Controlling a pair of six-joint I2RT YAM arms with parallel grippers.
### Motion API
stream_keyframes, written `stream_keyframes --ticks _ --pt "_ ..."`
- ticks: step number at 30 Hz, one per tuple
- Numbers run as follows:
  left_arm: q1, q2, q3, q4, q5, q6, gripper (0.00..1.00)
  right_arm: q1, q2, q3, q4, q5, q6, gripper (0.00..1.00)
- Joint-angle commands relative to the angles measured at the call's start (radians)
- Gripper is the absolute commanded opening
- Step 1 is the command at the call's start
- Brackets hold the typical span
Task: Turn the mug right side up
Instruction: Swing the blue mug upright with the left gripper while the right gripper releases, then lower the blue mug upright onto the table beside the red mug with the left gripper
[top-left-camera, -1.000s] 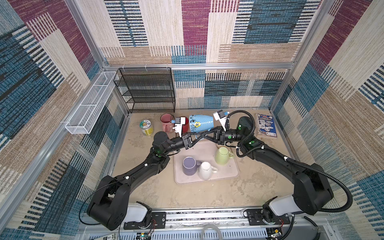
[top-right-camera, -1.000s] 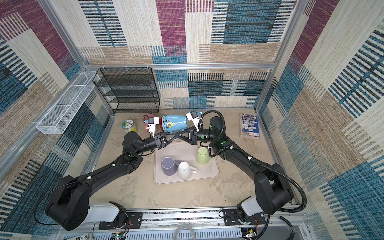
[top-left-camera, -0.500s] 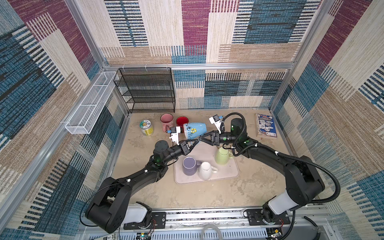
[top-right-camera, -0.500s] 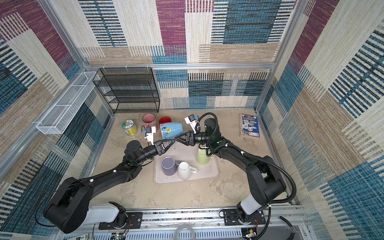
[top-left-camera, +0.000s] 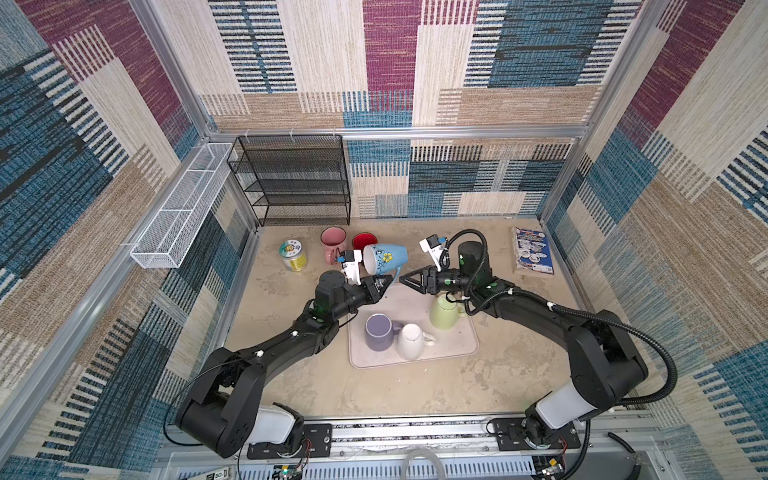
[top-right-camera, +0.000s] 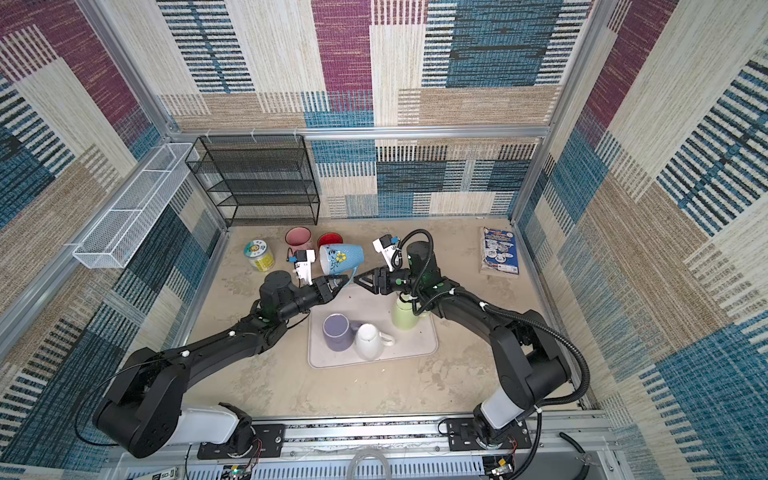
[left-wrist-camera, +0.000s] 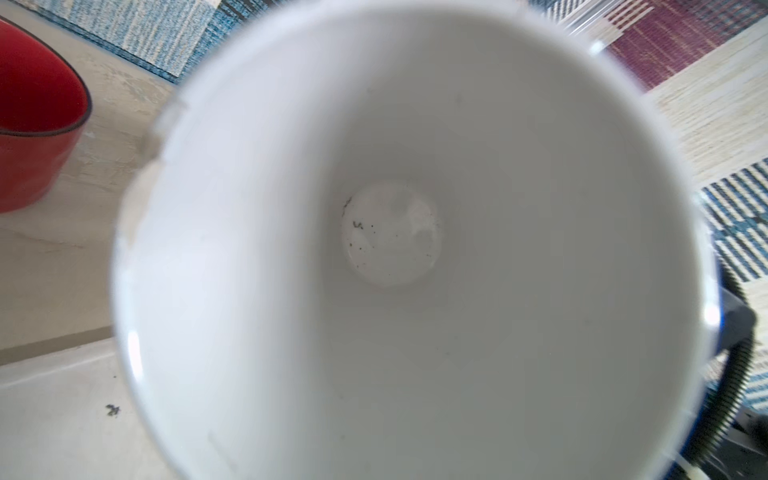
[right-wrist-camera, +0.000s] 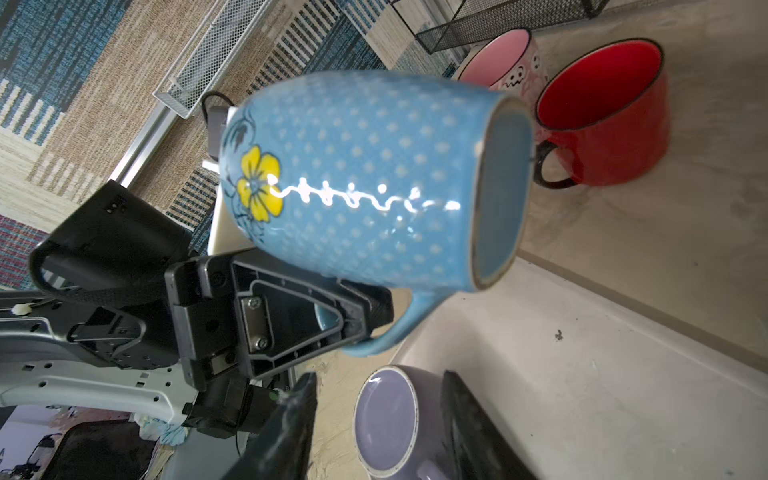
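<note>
Most of the left wrist view is blue mug (left-wrist-camera: 390, 232) interior; left gripper (top-left-camera: 385, 283) clamps its handle, right gripper (top-left-camera: 405, 279) sits apart, red mug (top-left-camera: 363, 240) behind.

Top views: high at front, down on whole table (top-left-camera: 332, 386). L wrist cam stares into blue mug (left-wrist-camera: 390, 232), v. close; R wrist sees its side. Both catch red mug (right-wrist-camera: 602, 116).
</note>
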Motion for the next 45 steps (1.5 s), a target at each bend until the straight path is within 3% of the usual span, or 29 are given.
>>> stream_keyframes --ticks 1,15,25,45 --pt "0.0 0.012 0.065 -0.098 -0.052 0.082 0.0 0.002 -0.028 -0.006 -0.032 0.082 -0.033 0.54" --pt "-0.001 0.222 0.494 -0.689 -0.205 0.236 0.0 0.002 -0.26 -0.136 -0.066 0.309 -0.1 0.67" --pt "-0.01 0.5 0.912 -1.083 -0.334 0.325 0.0 0.003 -0.376 -0.22 -0.061 0.39 -0.107 0.7" --pt "-0.035 0.966 1.592 -1.461 -0.5 0.373 0.0 0.002 -0.378 -0.253 -0.034 0.442 -0.087 0.7"
